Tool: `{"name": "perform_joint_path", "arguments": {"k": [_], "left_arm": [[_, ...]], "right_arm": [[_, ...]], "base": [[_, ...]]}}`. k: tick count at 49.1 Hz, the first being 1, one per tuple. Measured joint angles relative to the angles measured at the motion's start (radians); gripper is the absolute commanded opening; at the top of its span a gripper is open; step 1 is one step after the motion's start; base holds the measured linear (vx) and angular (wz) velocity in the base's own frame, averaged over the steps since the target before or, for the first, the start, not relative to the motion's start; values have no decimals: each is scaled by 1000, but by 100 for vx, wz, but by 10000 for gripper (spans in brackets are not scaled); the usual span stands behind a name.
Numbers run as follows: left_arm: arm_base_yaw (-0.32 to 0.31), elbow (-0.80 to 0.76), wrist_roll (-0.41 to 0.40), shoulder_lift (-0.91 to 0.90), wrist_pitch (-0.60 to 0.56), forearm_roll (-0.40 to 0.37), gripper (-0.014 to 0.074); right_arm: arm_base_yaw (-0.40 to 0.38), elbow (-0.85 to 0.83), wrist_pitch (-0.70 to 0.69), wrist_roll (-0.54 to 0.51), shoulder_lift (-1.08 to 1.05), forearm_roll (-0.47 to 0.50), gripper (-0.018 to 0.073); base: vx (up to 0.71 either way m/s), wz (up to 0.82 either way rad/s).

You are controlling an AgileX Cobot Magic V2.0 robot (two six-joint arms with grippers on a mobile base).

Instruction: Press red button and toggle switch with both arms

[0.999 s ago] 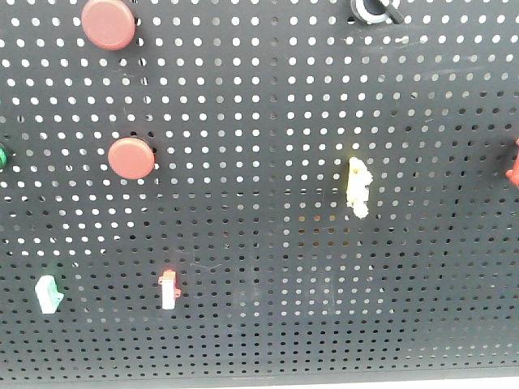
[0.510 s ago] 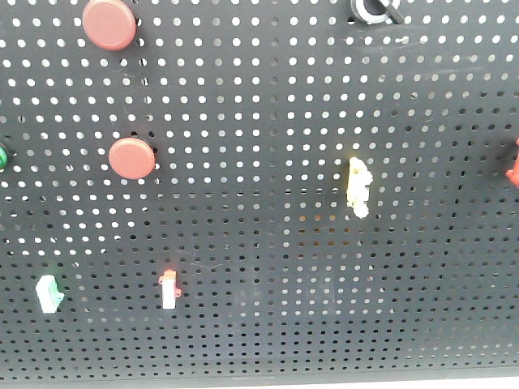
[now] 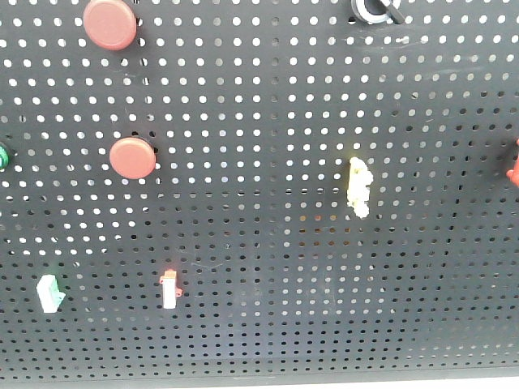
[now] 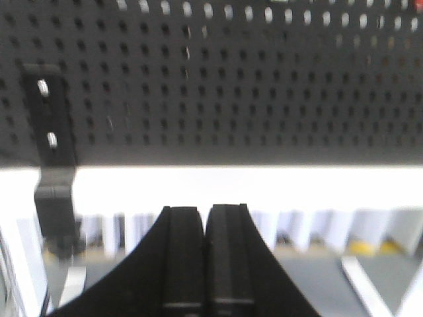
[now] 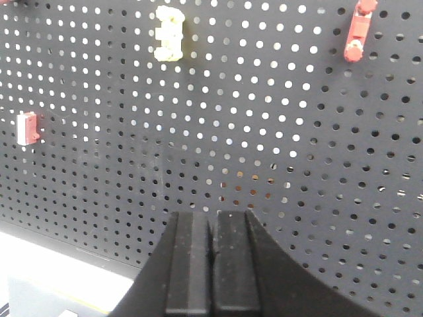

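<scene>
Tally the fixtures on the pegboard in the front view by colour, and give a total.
Red round buttons: 2, the red button and the smaller red button
Red piece at the right edge: 1
Green, at the left edge: 1
Yellow knobbly piece: 1
White switches: 2, green-tipped and red-tipped
Silvery toggle switch: 1
Total: 8

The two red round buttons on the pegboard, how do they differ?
The red button sits at the board's top edge, cut off by the frame; the smaller red button sits lower and slightly right, fully visible. The upper one looks a bit larger. Both are round, matte red, and untouched by any gripper.
</scene>
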Motion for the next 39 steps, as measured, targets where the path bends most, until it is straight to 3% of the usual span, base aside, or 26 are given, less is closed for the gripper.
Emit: {"name": "perform_joint_path", "arguments": {"k": [4,12,39], "left_arm": [[3,0,0,0,-59,12,2],[3,0,-33,0,-60,100,2],[3,0,-59,0,-59,111,2]], "right_arm": [[0,0,0,0,0,0,-3],[0,0,1,0,0,0,-3],[0,0,0,1,0,0,-3]], "base": [[0,0],[0,0],[0,0]]}}
